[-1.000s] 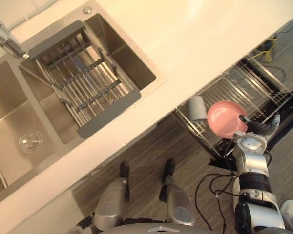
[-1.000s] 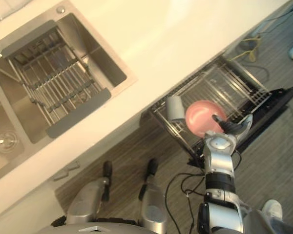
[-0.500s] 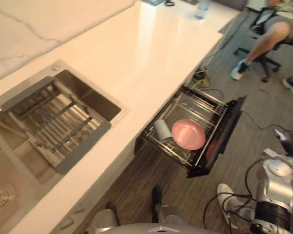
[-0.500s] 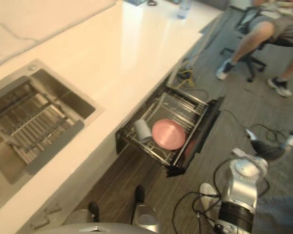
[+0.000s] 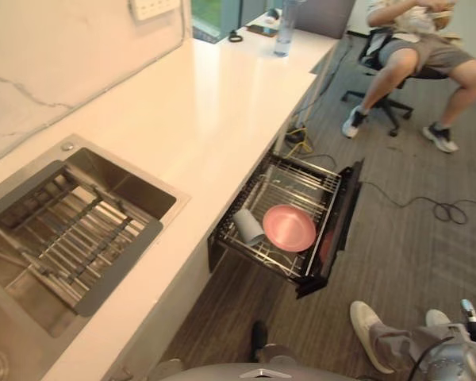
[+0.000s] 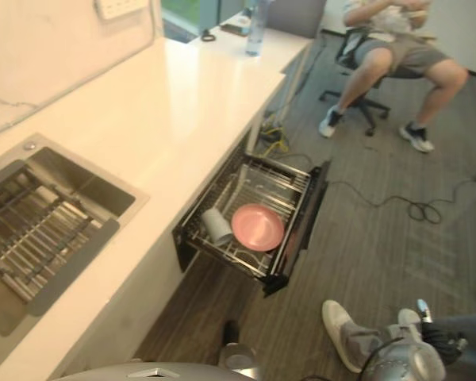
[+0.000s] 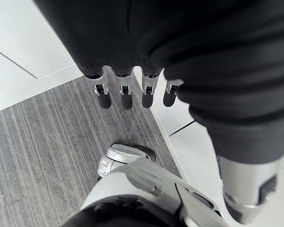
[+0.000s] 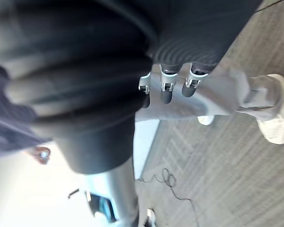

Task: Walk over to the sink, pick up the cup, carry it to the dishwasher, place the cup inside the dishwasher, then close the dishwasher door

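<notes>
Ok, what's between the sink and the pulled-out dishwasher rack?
Just a bare stretch of pale countertop, seen in the left eye view: nothing stands on it between the sink and the dishwasher rack.

Sink (image 5: 143,186) sits in the counter (image 5: 222,103) on the L; dishwasher rack (image 5: 301,176) sticks out under its edge, further R. Cup (image 5: 248,226) lies in it, just L of the plate (image 5: 289,228).

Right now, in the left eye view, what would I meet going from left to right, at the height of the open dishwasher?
sink → cup → pink plate → dishwasher door
</notes>
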Robot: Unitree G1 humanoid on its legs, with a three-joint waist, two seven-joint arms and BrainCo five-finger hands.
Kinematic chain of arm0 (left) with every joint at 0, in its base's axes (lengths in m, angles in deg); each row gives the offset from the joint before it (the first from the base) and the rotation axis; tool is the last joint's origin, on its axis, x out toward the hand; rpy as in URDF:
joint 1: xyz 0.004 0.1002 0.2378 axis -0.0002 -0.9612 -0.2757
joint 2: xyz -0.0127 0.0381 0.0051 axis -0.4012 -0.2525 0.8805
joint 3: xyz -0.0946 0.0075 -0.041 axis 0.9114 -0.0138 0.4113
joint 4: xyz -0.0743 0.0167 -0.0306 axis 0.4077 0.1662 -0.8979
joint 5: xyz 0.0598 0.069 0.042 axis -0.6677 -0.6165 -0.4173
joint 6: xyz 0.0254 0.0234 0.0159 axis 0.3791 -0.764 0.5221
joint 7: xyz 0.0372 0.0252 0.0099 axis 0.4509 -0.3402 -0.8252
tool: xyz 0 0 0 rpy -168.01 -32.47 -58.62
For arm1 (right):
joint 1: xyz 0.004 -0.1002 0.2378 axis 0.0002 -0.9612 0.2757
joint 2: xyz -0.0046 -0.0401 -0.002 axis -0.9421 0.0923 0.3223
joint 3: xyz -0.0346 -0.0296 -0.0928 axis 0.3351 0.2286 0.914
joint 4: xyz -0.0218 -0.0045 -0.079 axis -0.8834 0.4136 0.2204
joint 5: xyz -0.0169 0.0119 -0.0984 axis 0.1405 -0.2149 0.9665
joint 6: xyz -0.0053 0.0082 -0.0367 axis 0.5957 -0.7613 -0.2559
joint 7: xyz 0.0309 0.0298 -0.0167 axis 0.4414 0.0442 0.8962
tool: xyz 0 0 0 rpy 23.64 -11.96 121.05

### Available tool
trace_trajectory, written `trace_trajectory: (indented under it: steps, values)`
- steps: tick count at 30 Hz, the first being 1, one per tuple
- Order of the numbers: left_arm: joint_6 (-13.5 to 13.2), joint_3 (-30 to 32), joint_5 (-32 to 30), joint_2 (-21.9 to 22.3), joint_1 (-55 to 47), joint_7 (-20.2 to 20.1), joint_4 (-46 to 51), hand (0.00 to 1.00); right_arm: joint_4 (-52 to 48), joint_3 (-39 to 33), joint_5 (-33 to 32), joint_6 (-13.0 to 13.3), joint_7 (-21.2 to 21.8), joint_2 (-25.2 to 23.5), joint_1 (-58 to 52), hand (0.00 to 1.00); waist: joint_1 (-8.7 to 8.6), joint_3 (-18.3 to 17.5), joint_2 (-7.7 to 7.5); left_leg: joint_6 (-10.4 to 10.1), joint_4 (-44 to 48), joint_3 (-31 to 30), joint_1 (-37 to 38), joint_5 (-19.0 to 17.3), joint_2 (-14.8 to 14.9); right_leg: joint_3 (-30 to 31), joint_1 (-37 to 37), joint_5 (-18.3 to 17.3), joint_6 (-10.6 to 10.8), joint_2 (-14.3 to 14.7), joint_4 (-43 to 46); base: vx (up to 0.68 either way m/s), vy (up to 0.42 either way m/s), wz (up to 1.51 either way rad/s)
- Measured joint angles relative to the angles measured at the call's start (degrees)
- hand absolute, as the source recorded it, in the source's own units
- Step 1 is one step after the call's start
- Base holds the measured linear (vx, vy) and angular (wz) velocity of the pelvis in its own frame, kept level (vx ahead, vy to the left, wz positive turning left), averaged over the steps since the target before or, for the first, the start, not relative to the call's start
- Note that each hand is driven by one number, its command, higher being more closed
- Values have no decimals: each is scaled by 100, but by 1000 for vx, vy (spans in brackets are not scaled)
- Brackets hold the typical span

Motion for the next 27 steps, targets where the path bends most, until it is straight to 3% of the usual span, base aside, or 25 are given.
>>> trace_trajectory:
  steps: [2,5,6,14,20,27]
  values:
    - [-9,3,80,74,-3,-9,-38,0,288,212,-76,127,-62,-109,252,0,81,25,134,71,-9,-182,-98,76,-42,-169,21,-1,41,-50,1,32,8,41]
    - [-14,23,86,110,-2,-29,-46,0,466,363,-229,228,-70,-158,406,0,225,56,184,76,-101,-326,-100,168,-81,-318,65,26,86,-80,3,37,-3,33]
    - [-18,39,86,112,-1,-57,-46,0,560,409,-266,284,-69,-182,480,100,277,63,175,85,-170,-437,-90,215,-104,-367,112,2,107,-94,3,39,-7,47]
    - [-130,173,84,207,63,-197,-47,0,820,823,-433,505,0,-284,847,100,538,272,216,142,-417,-823,-102,412,-267,-808,257,-55,179,-251,42,23,-1,30]
    - [-206,171,84,219,70,-268,-43,0,985,813,-447,619,-412,-299,829,100,587,338,232,149,-605,-939,-78,522,-303,-957,342,-103,238,-286,44,2,5,13]
    - [-226,169,81,222,82,-302,-47,0,985,803,-491,643,-568,-372,821,100,654,351,255,138,-626,-913,11,529,-297,-957,421,-122,258,-304,45,0,0,0]
